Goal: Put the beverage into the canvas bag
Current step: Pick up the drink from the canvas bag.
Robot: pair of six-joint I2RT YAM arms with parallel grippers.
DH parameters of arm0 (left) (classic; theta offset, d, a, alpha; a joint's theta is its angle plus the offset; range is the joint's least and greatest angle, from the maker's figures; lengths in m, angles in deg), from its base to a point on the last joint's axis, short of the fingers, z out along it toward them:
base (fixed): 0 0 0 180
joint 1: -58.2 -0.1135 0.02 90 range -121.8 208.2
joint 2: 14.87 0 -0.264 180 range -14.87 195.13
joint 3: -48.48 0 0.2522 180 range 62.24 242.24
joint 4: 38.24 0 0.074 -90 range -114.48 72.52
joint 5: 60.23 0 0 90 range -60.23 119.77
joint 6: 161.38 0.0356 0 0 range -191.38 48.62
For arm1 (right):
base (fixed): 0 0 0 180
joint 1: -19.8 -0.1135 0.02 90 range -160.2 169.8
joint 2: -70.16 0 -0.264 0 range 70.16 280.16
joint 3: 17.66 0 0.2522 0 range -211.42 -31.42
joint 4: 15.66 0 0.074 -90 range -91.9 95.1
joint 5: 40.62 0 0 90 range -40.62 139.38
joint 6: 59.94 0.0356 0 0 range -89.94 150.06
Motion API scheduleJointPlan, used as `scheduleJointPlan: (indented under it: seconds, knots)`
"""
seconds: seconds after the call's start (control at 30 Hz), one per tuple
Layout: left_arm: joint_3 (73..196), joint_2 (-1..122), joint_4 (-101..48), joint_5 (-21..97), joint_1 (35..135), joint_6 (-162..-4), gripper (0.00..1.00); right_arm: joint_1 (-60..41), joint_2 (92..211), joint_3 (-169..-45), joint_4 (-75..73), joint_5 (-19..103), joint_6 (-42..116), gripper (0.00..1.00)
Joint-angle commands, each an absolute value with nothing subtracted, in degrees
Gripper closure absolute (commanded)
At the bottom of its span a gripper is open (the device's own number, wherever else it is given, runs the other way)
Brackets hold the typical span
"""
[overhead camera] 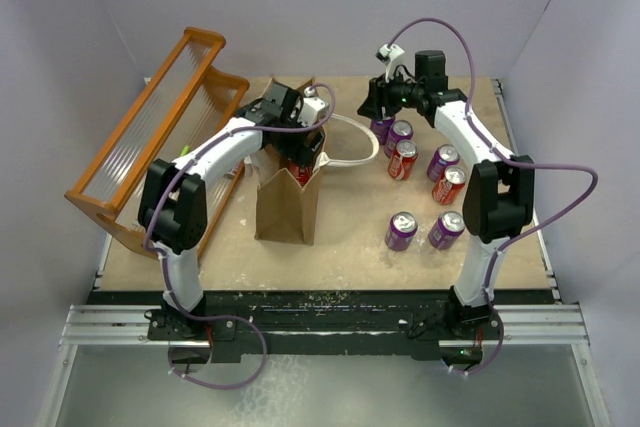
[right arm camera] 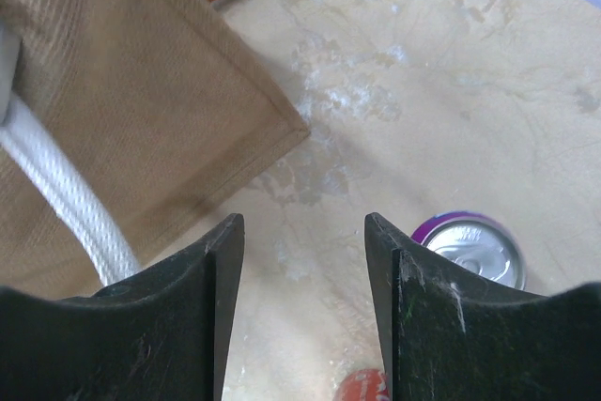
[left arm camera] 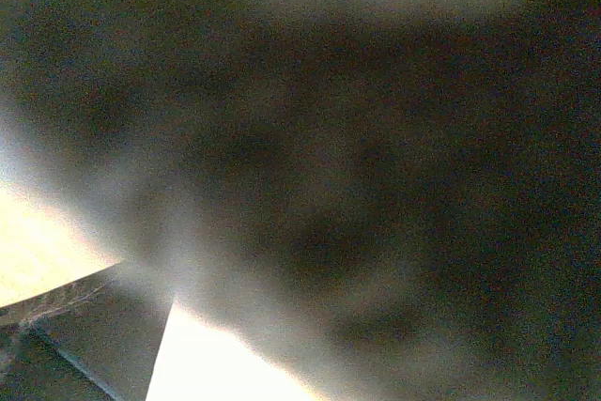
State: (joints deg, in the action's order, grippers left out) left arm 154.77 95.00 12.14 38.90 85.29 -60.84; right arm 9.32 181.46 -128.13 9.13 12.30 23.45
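The tan canvas bag [overhead camera: 287,205] stands upright left of centre, its white handle [overhead camera: 352,150] lying to its right. My left gripper [overhead camera: 294,140] reaches down into the bag's open mouth, where a bit of red [overhead camera: 303,175] shows beneath it. The left wrist view is dark and blurred, so its fingers are hidden. My right gripper [overhead camera: 383,110] [right arm camera: 302,251] hovers open and empty over the table. It is beside a purple can [right arm camera: 470,249] and above a red can [right arm camera: 364,388]. The bag's corner [right arm camera: 122,91] lies to its left.
Several purple and red cans stand on the right half of the table, among them a purple one [overhead camera: 401,230] and a red one [overhead camera: 449,185]. An orange slatted rack [overhead camera: 150,137] leans at the left edge, close to the left arm.
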Motion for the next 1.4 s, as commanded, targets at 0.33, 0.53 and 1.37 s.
scheduleJointPlan:
  seconds: [0.33, 0.53, 1.37]
  knots:
    - [149.2, 102.9, 7.2, 26.9, 86.1, -75.9, 0.01, 9.4, 166.4, -114.5, 4.1, 13.8, 22.9, 0.44]
    - [146.0, 105.6, 4.5, 30.2, 86.1, -76.4, 0.02, 9.4, 163.5, -111.8, 4.2, 14.1, 22.2, 0.45]
    - [151.9, 87.7, 14.0, 60.0, 78.3, -49.6, 1.00, 7.8, 164.3, -115.5, 3.8, 12.3, 22.6, 0.50]
